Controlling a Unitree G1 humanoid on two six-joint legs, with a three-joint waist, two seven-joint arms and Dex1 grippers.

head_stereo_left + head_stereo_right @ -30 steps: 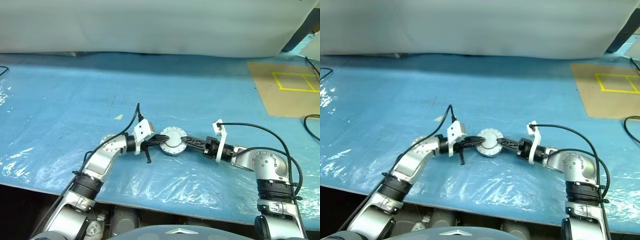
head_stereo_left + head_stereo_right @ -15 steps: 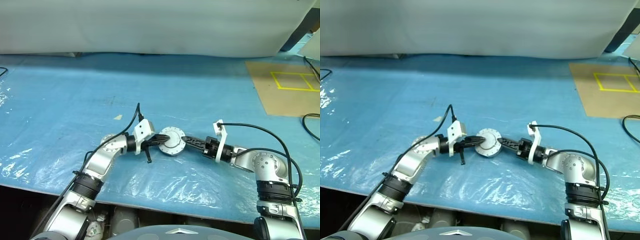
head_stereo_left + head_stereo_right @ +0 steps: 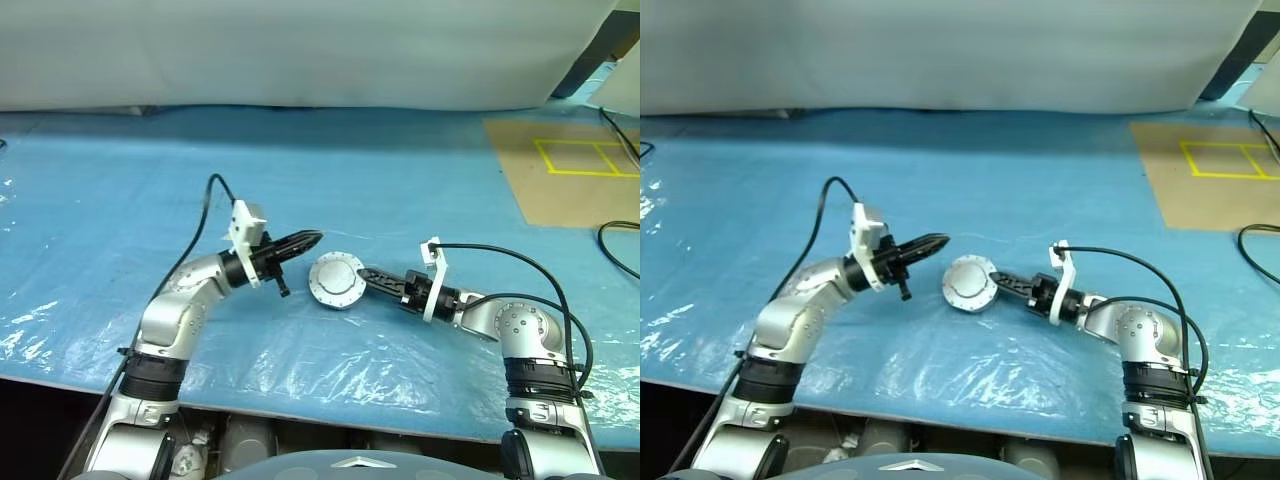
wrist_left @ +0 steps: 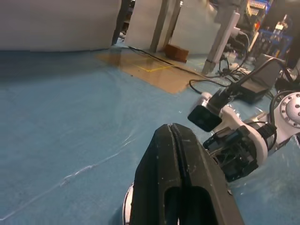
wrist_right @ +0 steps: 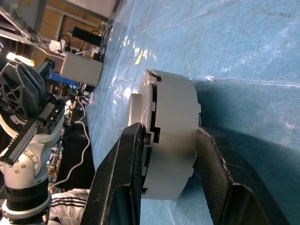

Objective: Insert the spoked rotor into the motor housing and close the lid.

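Clamping the motor housing [image 3: 337,280] by its side above the blue table cover [image 3: 420,190], with the lid [image 5: 140,140] seated on top, the right gripper [image 3: 368,275] steadies it, presumably so the empty, pressed-together left gripper [image 3: 312,237] can hover clear beside it.

I count one motor housing [image 3: 336,280] with one lid [image 5: 140,140] on it, and two grippers: left gripper [image 3: 312,238], right gripper [image 3: 366,274].

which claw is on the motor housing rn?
The right claw: its fingers clamp the motor housing by its sides. The left claw is shut, empty and raised clear of it.
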